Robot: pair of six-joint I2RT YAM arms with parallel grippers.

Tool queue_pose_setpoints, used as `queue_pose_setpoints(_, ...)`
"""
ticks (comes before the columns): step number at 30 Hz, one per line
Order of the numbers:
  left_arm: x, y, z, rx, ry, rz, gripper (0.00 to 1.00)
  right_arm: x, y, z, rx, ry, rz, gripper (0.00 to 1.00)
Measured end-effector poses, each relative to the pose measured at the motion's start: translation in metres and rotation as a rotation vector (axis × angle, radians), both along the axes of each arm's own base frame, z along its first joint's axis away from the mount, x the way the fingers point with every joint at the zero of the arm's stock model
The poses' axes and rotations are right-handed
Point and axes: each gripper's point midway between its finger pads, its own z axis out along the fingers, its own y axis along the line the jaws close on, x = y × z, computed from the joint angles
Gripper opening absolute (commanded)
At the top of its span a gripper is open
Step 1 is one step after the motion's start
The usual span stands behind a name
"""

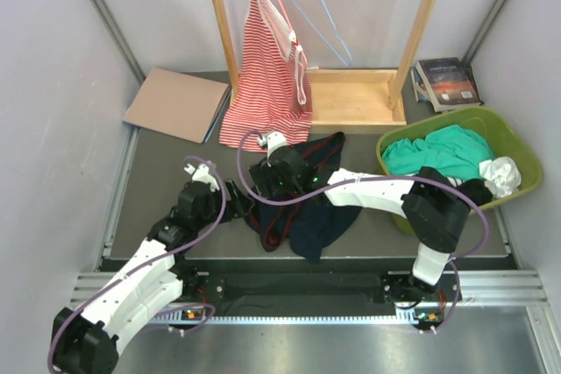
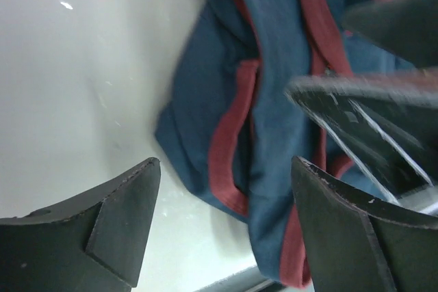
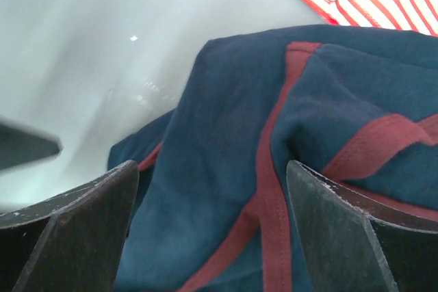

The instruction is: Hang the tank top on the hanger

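The dark navy tank top (image 1: 308, 209) with dark red trim lies crumpled on the table in front of the arms. No lettering shows. My left gripper (image 1: 235, 194) is open at its left edge, and the left wrist view shows the cloth (image 2: 274, 121) between and beyond its open fingers (image 2: 226, 163). My right gripper (image 1: 273, 172) is open just above the top's upper part, with the fabric (image 3: 233, 135) between its jaws (image 3: 212, 166), not pinched. The light-blue wire hanger (image 1: 317, 17) hangs empty on the wooden rack at the back.
A red-and-white striped top (image 1: 267, 76) hangs on the wooden rack (image 1: 355, 98) beside the blue hanger. A green basket (image 1: 513, 142) with green and white cloth stands at the right. A brown cardboard folder (image 1: 175, 102) lies back left, and books (image 1: 447, 81) back right.
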Motion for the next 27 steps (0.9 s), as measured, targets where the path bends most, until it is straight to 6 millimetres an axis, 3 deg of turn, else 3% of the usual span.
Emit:
queue_pose_setpoints(13, -0.037, -0.023, -0.029, -0.174, 0.090, -0.071, 0.75, 0.028, -0.024, 0.001, -0.049, -0.052, -0.190, 0.83)
queue_pose_setpoints(16, -0.038, -0.030, -0.032, -0.195, 0.103, -0.087, 0.73, 0.034, -0.029, 0.000, -0.046, -0.048, -0.217, 0.71)
queue_pose_setpoints(19, -0.039, -0.038, -0.036, -0.201, 0.122, -0.111, 0.67, 0.043, -0.036, -0.008, -0.055, -0.036, -0.248, 0.42)
queue_pose_setpoints(20, -0.040, -0.041, -0.038, -0.199, 0.132, -0.121, 0.63, 0.046, -0.039, -0.012, -0.060, -0.029, -0.260, 0.27)
queue_pose_setpoints(21, -0.042, -0.044, -0.040, -0.198, 0.141, -0.130, 0.62, 0.048, -0.042, -0.015, -0.064, -0.024, -0.269, 0.21)
queue_pose_setpoints(23, -0.043, -0.048, -0.041, -0.199, 0.146, -0.144, 0.61, 0.051, -0.047, -0.018, -0.073, -0.017, -0.282, 0.09)
queue_pose_setpoints(27, -0.041, -0.055, -0.037, -0.222, 0.133, -0.155, 0.61, 0.050, -0.054, -0.019, -0.086, -0.016, -0.297, 0.00)
